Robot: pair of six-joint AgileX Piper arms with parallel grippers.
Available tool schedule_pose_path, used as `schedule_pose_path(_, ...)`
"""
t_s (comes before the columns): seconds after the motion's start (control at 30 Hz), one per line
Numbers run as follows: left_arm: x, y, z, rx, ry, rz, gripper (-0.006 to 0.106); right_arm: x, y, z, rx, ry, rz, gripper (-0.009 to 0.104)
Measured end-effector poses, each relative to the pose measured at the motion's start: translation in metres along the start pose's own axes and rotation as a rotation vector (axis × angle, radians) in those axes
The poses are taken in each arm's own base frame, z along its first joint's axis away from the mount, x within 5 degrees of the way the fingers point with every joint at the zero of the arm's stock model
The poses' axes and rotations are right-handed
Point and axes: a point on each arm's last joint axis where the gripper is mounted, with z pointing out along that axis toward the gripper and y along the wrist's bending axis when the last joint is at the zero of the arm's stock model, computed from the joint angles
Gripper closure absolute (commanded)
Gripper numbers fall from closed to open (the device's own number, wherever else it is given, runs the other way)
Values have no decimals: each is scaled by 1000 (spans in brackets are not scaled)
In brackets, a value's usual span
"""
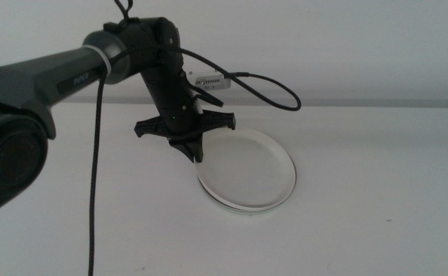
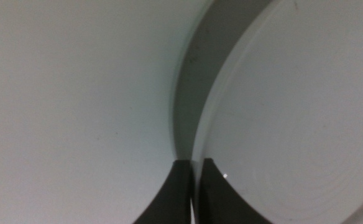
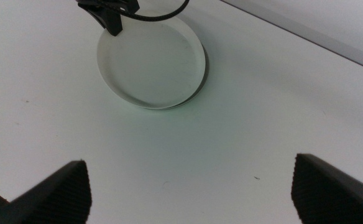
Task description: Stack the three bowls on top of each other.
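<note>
Middle view: my left pincer (image 1: 196, 151) pinches the white bowl's (image 1: 251, 169) rim atop the stack on the desk (image 1: 362, 215); my right pincer (image 3: 191, 186) waits, jaws apart.

left tool (image 1: 196, 153) at white bowl (image 1: 247, 170) rim

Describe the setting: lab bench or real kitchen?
Probably a lab test bench: bare white table, plain white wall, left gripper pinching the white bowl's rim, right gripper waiting open.

Faint "PiPER" lettering on left arm (image 1: 51, 77) link.
</note>
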Motion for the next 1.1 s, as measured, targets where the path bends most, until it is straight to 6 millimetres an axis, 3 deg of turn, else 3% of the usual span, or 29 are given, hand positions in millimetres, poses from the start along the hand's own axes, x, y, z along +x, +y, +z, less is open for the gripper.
schedule_pose_path(0.1,-1,1,2,-8,-7,2,77,0,0,0,0,0,0,9)
schedule_pose_path(0.33,-2,2,-7,-42,-37,68,21,0,0,0,-1,0,1,9)
schedule_pose_path(0.4,1,1,-26,-65,-74,96,6,0,0,0,-1,0,1,9)
schedule_pose_path(0.47,5,1,-56,-112,-147,135,7,0,0,0,-1,0,1,9)
schedule_pose_path(0.53,19,0,-99,-150,-245,177,7,0,0,0,-1,0,1,9)
schedule_pose_path(0.6,42,-1,-141,-163,-327,219,7,0,0,0,-1,0,1,9)
schedule_pose_path(0.67,78,1,-182,-164,-403,259,7,0,0,0,-1,0,1,9)
schedule_pose_path(0.77,138,10,-219,-163,-486,296,7,0,0,0,-1,0,1,9)
schedule_pose_path(0.83,180,20,-231,-150,-541,283,7,0,0,0,-1,0,1,9)
schedule_pose_path(0.93,227,33,-238,-122,-654,274,7,0,0,0,-1,0,1,9)
schedule_pose_path(1.1,282,49,-241,-78,-865,290,7,0,0,0,-1,0,1,9)
